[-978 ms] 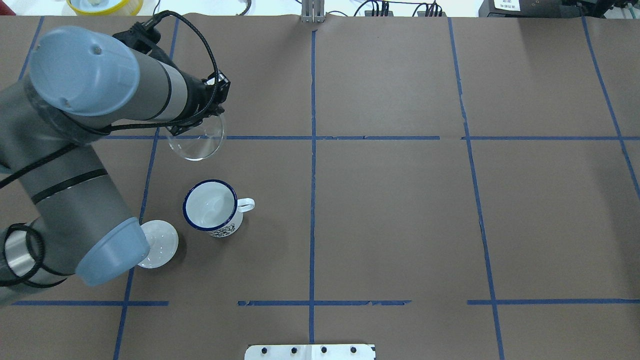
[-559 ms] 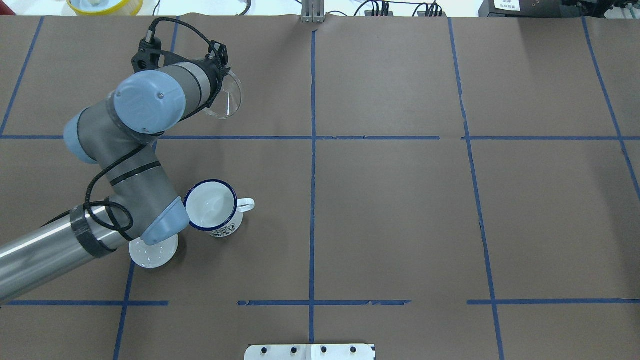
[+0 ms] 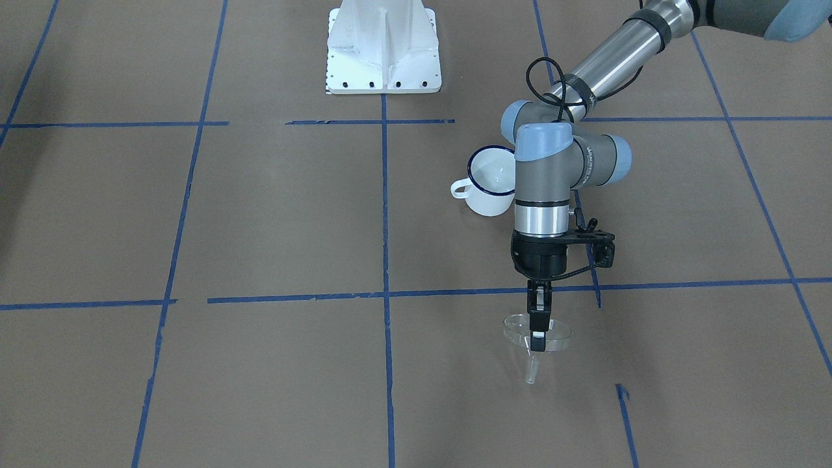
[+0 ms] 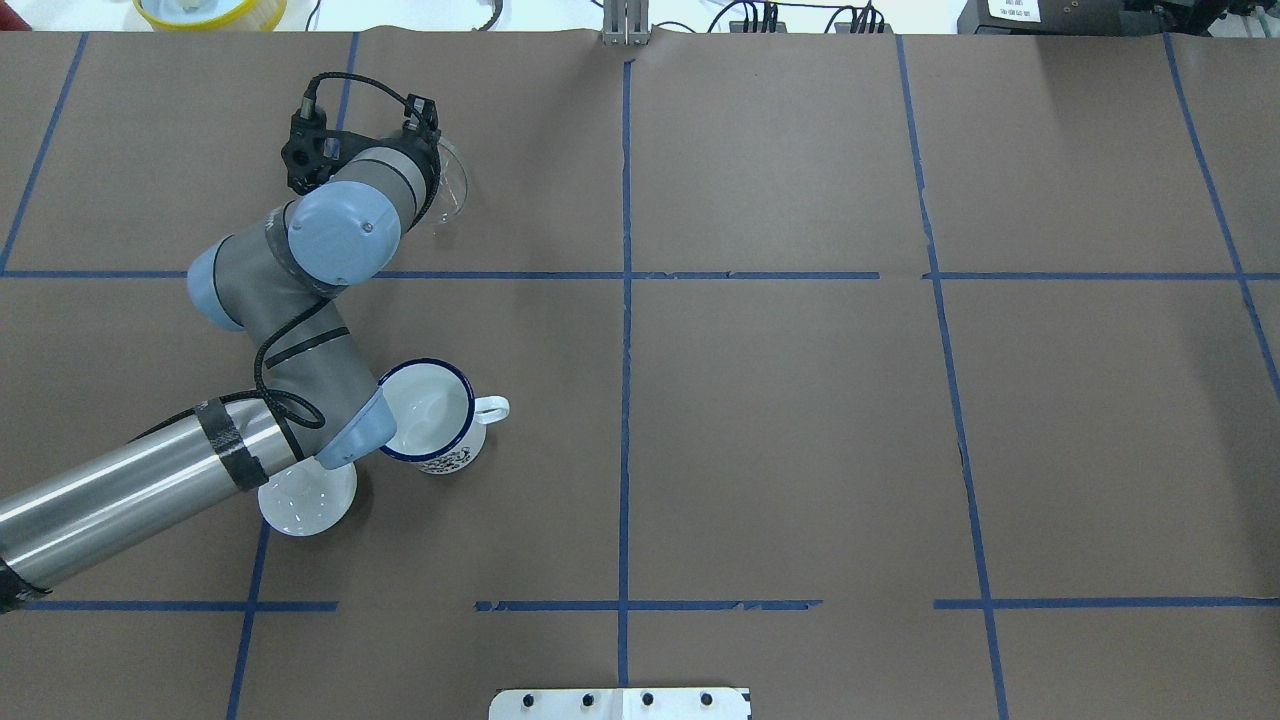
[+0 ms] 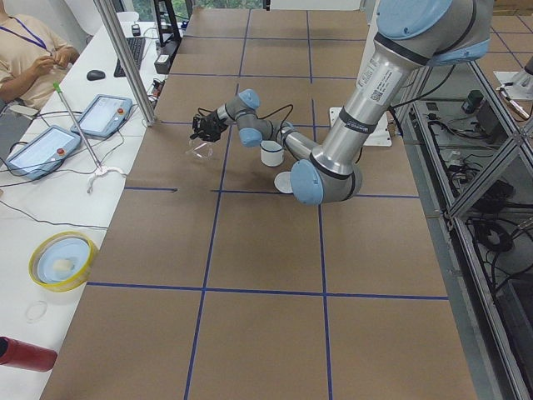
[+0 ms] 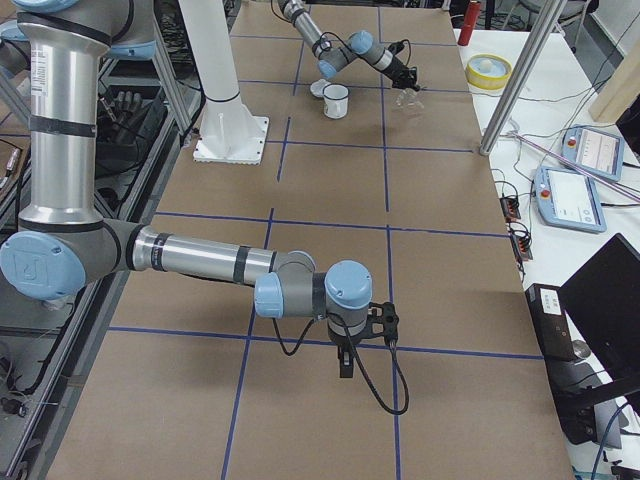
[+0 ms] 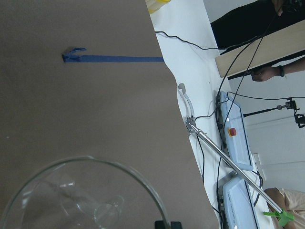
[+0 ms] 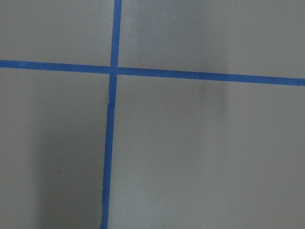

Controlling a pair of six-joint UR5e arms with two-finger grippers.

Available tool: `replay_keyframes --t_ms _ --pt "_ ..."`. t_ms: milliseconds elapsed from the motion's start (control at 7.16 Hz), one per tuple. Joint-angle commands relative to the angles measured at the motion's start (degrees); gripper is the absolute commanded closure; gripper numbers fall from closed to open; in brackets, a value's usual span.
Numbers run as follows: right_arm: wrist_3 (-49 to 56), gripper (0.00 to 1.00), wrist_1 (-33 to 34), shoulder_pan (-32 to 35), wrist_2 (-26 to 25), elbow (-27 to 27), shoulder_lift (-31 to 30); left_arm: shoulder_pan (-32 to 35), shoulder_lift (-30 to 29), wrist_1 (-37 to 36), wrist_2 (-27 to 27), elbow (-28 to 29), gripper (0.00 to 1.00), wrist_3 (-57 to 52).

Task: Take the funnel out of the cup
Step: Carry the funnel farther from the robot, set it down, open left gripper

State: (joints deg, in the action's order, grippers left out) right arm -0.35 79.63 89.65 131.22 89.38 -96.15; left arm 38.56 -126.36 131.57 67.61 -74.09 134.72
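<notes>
The left arm is made up of a polished silver tube banded with black tape, grey joint housings and rounded pale blue caps. A black cable is looped along it down to a black wrist bracket, under which slim black fingers are fitted. The right arm is finished alike, with its own black cable.

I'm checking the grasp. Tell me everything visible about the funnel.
The funnel is clear, plastic-looking, with a wide round bowl and a short narrow stem. It is tilted, stem pointing away from the arm. The left gripper pinches its rim from above. It is out of the cup, well apart from it. Whether the stem touches the table is unclear.
</notes>
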Motion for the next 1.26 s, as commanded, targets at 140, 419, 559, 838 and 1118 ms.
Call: replay_keyframes --t_ms 140,419,559,838,1118 --pt "0.00 0.00 0.00 0.00 0.00 0.00 0.00 0.19 0.50 0.35 0.67 -2.35 0.00 -7.48" --pt "0.00 0.00 0.00 0.00 0.00 0.00 0.00 0.81 6.96 -1.74 10.97 -17.16 0.00 -21.90" --pt "0.00 0.00 0.00 0.00 0.00 0.09 0.00 2.03 10.31 -6.54 19.06 -24.80 0.00 -35.97" --pt "0.00 0.00 0.00 0.00 0.00 0.00 0.00 5.01 16.20 -14.82 32.51 -36.51 0.00 -49.23" --pt "0.00 0.00 0.00 0.00 0.00 0.00 0.00 7.04 28.21 -16.61 36.09 -46.98 0.00 -57.96"
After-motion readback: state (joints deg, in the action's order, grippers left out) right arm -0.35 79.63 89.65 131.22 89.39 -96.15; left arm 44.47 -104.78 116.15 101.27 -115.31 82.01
